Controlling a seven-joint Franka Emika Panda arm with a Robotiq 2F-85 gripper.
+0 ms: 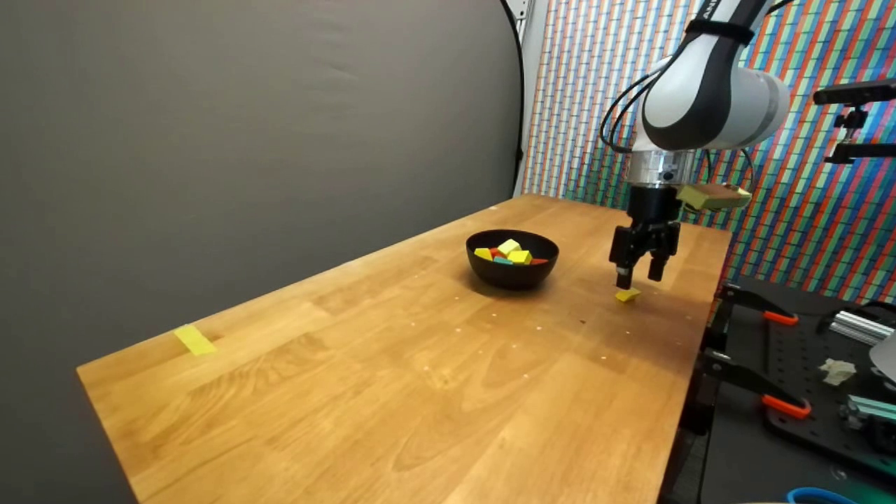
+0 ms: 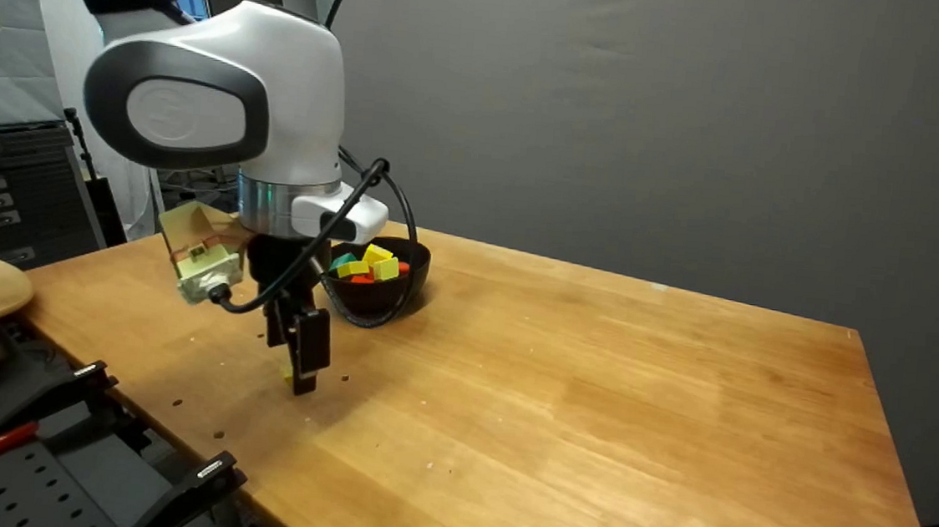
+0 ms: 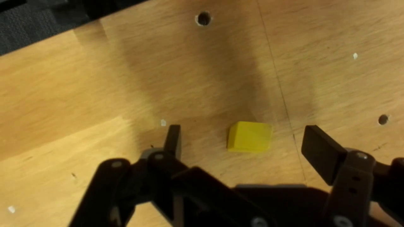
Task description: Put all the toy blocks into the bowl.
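- We have the Robotiq gripper [image 1: 640, 274] pointing down over the wooden tabletop [image 1: 420, 392], jaws wide apart.
- Loose yellow block [image 3: 251, 137] is on the tabletop. In the wrist view we see it between the fingers [image 3: 323, 154], gap on each side, touching neither.
- In an exterior view a finger hides most of that block, so we can't tell how high the tips are relative to it.
- Black bowl [image 1: 512, 274] stands upright near the gripper in both exterior views.
- Inside the bowl we see a pile: yellow blocks [image 1: 519, 257], red blocks [image 2: 362, 278], a teal block [image 2: 343, 261]. The wall hides part of it, so we can't give a full count.
- Black cable [image 2: 365, 322] loops across our sight of the bowl in an exterior view.
- Flat pale-yellow strip [image 1: 195, 339] lies near a tabletop corner, well apart from the bowl.
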